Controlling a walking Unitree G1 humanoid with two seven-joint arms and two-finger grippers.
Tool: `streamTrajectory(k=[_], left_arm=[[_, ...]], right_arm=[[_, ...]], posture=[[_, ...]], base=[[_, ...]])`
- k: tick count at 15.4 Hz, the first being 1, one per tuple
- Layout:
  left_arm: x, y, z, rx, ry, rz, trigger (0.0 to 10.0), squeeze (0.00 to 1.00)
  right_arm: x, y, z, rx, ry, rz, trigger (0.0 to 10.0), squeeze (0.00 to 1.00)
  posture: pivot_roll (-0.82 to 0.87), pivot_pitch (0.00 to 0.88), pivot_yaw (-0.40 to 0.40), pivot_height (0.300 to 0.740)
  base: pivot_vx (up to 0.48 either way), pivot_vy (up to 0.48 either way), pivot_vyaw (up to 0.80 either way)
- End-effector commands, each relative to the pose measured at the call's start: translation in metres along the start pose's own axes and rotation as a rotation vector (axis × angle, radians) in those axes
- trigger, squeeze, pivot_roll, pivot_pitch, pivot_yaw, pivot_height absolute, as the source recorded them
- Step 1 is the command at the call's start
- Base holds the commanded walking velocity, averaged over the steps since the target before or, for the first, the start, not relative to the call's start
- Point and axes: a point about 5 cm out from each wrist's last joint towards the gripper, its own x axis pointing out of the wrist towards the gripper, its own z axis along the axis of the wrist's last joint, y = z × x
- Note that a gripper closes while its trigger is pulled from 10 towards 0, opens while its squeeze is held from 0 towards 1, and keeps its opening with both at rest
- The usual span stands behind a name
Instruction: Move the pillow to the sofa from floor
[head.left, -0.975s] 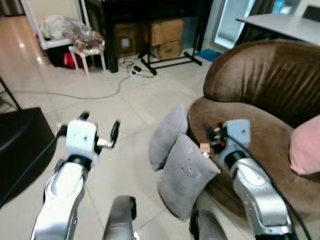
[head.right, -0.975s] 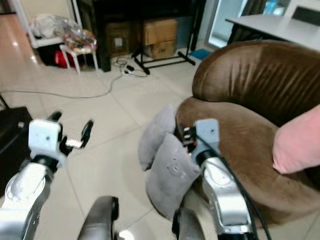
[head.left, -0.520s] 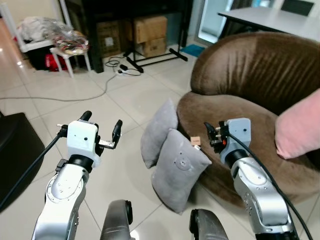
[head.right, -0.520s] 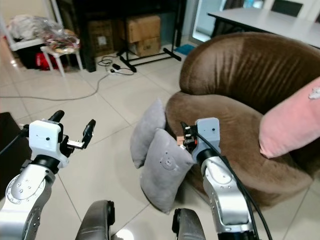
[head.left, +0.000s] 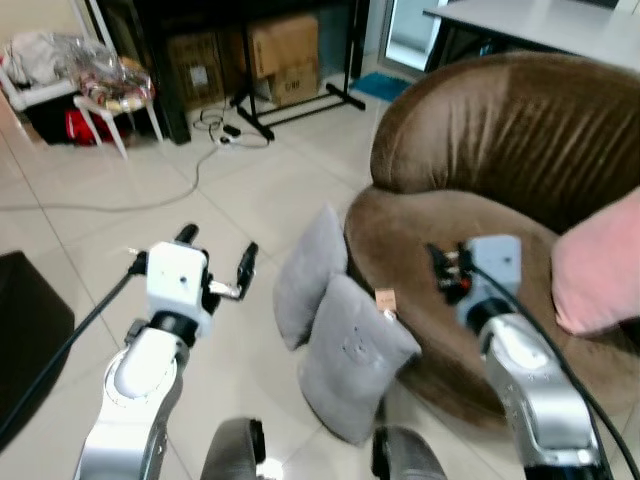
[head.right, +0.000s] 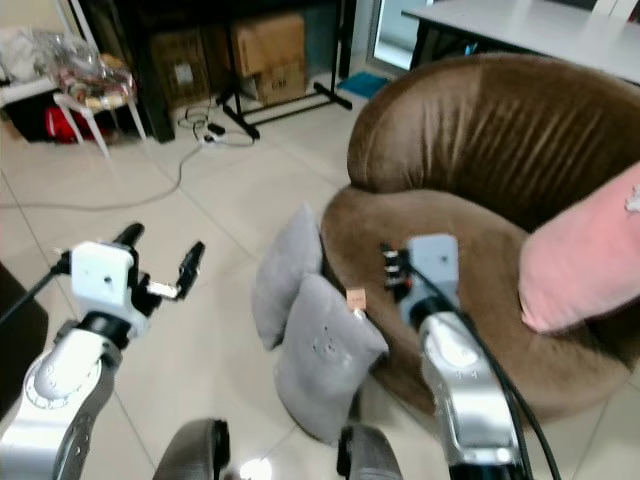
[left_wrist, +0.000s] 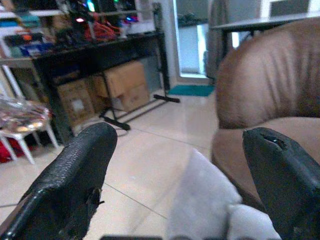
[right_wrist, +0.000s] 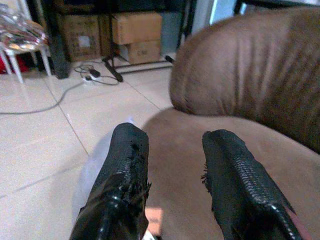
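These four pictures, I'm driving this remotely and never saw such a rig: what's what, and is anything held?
The two wide pictures come from the head camera of a two-armed robot, looking down. Its left gripper hovers open above the tiled floor; its right gripper hangs over the brown sofa seat, fingers apart. The close-ups look along each gripper's black fingers. Two grey pillows stand on the floor, leaning against the sofa front. A pink pillow lies on the sofa. Nothing is held.
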Motion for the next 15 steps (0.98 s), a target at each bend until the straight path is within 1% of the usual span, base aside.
streamTrajectory(k=[1, 2, 3, 5, 10, 15], left_arm=[[-0.001, 0.0048, 0.0005, 0.013, 0.005, 0.012, 10.0, 0.0], [-0.0009, 0.0048, 0.0003, 0.012, 0.005, 0.011, 10.0, 0.0], [-0.0005, 0.005, 0.0002, 0.012, 0.005, 0.01, 10.0, 0.0], [-0.0008, 0.0043, 0.0002, 0.012, 0.005, 0.009, 10.0, 0.0], [-0.0022, 0.005, -0.0004, 0.024, 0.004, 0.017, 10.0, 0.0], [-0.0013, 0.0042, -0.0028, 0.017, 0.023, 0.038, 10.0, 0.0]], right_arm=[[0.0025, 0.0084, 0.0043, 0.001, -0.013, 0.027, 10.0, 0.0], [0.0028, 0.0084, 0.0036, 0.003, -0.005, 0.026, 10.0, 0.0], [0.0032, 0.0086, 0.0029, 0.016, -0.001, 0.028, 10.0, 0.0], [0.0026, 0.0079, 0.0029, 0.009, -0.004, 0.028, 10.0, 0.0], [0.0024, 0.0105, 0.0027, 0.002, -0.009, 0.044, 10.0, 0.0], [0.0026, 0.0125, 0.0027, 0.023, -0.012, 0.071, 10.0, 0.0]], posture=[[-0.01, 0.0, -0.025, 0.616], [-0.02, 0.0, -0.024, 0.616], [-0.02, 0.0, -0.024, 0.616], [-0.01, 0.0, -0.025, 0.616], [-0.01, 0.0, -0.028, 0.616], [-0.01, 0.0, -0.029, 0.616]], base=[[0.307, 0.0, 0.0], [0.307, 0.0, 0.0], [0.304, 0.0, -0.79], [0.307, 0.0, -0.79], [0.289, 0.0, 0.0], [0.0, 0.0, 0.0]])
